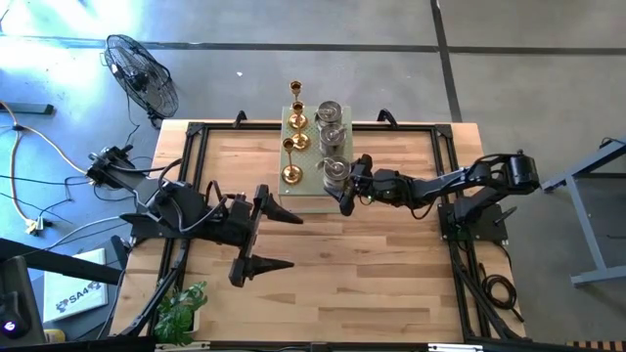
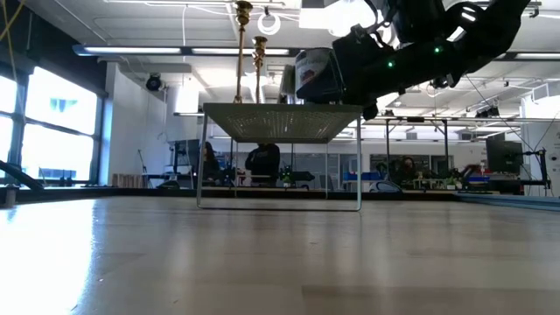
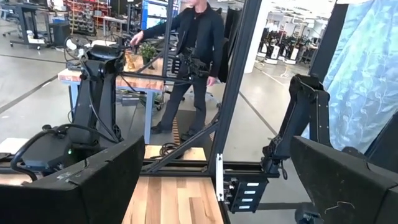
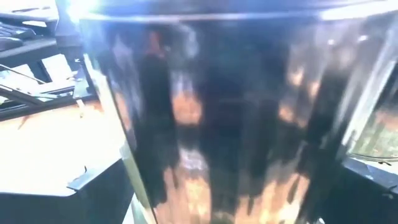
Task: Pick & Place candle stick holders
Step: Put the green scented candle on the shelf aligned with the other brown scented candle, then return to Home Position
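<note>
A pale green perforated box (image 1: 311,196) stands at the table's far middle. On it are gold candle stick holders with thin stems (image 1: 296,119) in a left row and squat silver ones (image 1: 333,135) in a right row. My right gripper (image 1: 342,184) reaches in from the right at the nearest silver holder (image 1: 335,170), which fills the right wrist view (image 4: 230,112). My left gripper (image 1: 293,241) is open and empty above the wood, left of the box. My right gripper is open at the nearest silver holder, not gripping it. The fingers come level from the table's right. The holder stands upright at the box top (image 2: 313,74); whether it is lifted clear I cannot tell.
Black frame rails (image 1: 196,176) run along the table's edges. A green plant (image 1: 181,308) lies at the near left corner. A fan (image 1: 142,73) stands on the floor beyond the far left corner. A person (image 3: 196,56) stands in the room beyond the table.
</note>
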You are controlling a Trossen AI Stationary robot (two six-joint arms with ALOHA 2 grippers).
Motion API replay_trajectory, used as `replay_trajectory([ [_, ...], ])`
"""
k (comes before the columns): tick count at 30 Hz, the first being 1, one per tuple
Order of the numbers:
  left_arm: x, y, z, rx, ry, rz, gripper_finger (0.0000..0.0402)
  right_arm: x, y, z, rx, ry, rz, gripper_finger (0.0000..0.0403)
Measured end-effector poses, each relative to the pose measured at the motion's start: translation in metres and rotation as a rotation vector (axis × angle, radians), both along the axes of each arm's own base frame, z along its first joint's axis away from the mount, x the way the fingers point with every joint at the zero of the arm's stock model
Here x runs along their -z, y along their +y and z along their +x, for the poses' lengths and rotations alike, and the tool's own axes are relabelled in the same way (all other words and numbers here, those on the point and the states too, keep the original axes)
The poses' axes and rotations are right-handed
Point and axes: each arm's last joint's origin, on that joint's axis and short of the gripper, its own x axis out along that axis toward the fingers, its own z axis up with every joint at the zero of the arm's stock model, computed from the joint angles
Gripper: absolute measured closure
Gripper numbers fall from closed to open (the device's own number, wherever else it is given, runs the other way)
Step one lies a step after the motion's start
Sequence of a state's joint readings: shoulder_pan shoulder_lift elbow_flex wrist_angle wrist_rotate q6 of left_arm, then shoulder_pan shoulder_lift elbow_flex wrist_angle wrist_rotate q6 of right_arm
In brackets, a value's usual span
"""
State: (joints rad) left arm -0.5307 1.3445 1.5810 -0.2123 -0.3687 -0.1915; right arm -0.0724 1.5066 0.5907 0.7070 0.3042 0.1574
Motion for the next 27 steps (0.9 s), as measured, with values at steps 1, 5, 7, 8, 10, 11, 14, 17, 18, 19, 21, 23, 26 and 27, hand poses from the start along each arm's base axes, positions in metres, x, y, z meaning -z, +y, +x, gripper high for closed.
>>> replay_trajectory([
  [1, 0.0, 0.0, 0.0, 0.0, 0.0, 0.001, 0.0009, 0.0, 0.0, 0.0, 0.0, -0.002, 0.0, 0.0004],
  [5, 0.001, 0.0, 0.0, 0.0, 0.004, 0.005, 0.0009, -0.003, -0.001, -0.002, 0.052, -0.011, -0.005, 0.0004],
  [7, 0.001, 0.0, 0.0, 0.0, 0.008, 0.008, 0.0009, -0.009, -0.002, -0.005, 0.084, -0.027, -0.015, 0.0004],
  [8, 0.001, 0.0, 0.0, 0.001, 0.013, 0.01, 0.0009, -0.013, -0.002, -0.007, 0.102, -0.043, -0.021, 0.0004],
  [10, 0.003, 0.0, 0.0, 0.001, 0.023, 0.016, 0.0009, -0.023, -0.003, -0.011, 0.135, -0.07, -0.04, 0.0004],
  [11, 0.003, 0.0, 0.0, 0.001, 0.028, 0.019, 0.0009, -0.028, -0.003, -0.014, 0.142, -0.074, -0.05, 0.0004],
  [14, 0.003, 0.0, 0.0, 0.001, 0.027, 0.019, 0.0009, -0.044, -0.002, -0.023, 0.146, -0.123, -0.059, 0.0004],
  [17, 0.003, 0.0, 0.0, 0.002, 0.027, 0.018, 0.0009, -0.066, 0.0, -0.034, 0.105, -0.211, -0.055, 0.0004],
  [18, 0.003, 0.0, 0.0, 0.002, 0.027, 0.019, 0.0009, -0.074, 0.001, -0.037, 0.081, -0.246, -0.049, 0.0004],
  [19, 0.003, 0.0, 0.0, 0.002, 0.026, 0.018, 0.0009, -0.083, 0.002, -0.04, 0.05, -0.28, -0.036, 0.0004],
  [21, 0.003, 0.0, 0.0, 0.002, 0.026, 0.018, 0.0009, -0.101, 0.007, -0.048, -0.029, -0.349, -0.008, 0.0004],
  [23, 0.003, 0.0, 0.0, 0.002, 0.026, 0.018, 0.0009, -0.125, 0.015, -0.057, -0.16, -0.43, -0.006, 0.0004],
  [26, 0.003, 0.0, 0.0, 0.0, 0.025, 0.016, 0.0009, -0.162, 0.029, -0.078, -0.379, -0.555, -0.029, 0.0004],
  [27, 0.003, 0.0, 0.0, -0.004, 0.026, 0.015, 0.0009, -0.175, 0.034, -0.086, -0.442, -0.585, -0.032, 0.0004],
])
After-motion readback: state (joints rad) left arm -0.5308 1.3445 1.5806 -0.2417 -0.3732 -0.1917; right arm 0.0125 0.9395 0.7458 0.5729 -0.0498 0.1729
